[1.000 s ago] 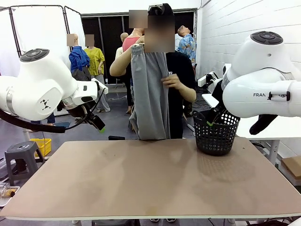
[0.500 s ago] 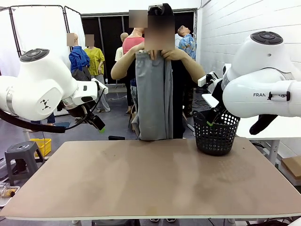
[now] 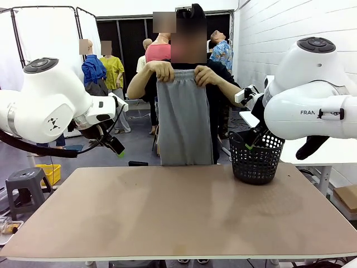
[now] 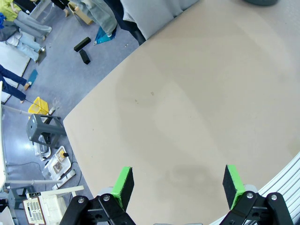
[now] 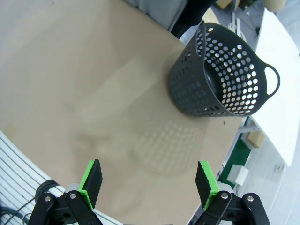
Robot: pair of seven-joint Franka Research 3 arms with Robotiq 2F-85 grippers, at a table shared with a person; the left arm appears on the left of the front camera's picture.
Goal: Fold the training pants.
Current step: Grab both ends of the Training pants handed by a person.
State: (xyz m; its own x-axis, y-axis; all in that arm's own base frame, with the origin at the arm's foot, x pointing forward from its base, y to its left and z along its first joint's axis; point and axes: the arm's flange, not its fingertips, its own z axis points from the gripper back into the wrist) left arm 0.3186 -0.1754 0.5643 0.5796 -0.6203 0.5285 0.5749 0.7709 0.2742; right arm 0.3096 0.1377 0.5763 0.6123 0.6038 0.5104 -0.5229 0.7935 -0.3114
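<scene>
The training pants (image 3: 184,120) are light grey and hang in the air at the far side of the table. A person holds them up by the waistband with both hands (image 3: 163,70), and the legs reach down to the table's far edge. Their lower end shows at the top of the left wrist view (image 4: 159,11). My left gripper (image 3: 115,146) hovers open above the table's left side, well short of the pants. In its own view the left gripper (image 4: 178,180) has nothing between its green pads. My right gripper (image 3: 252,142) is by the basket and open, and the right gripper (image 5: 149,180) holds nothing.
A black mesh basket (image 3: 256,159) stands at the table's far right corner, also the basket (image 5: 220,75) in the right wrist view. The brown table (image 3: 178,218) has nothing else on it. A grey stool (image 3: 25,184) and a yellow crate stand on the floor at left.
The person has turned the pants from a narrow side-on hang to a front-on spread, both hands now on the waistband at chest height. Neither arm has moved.
</scene>
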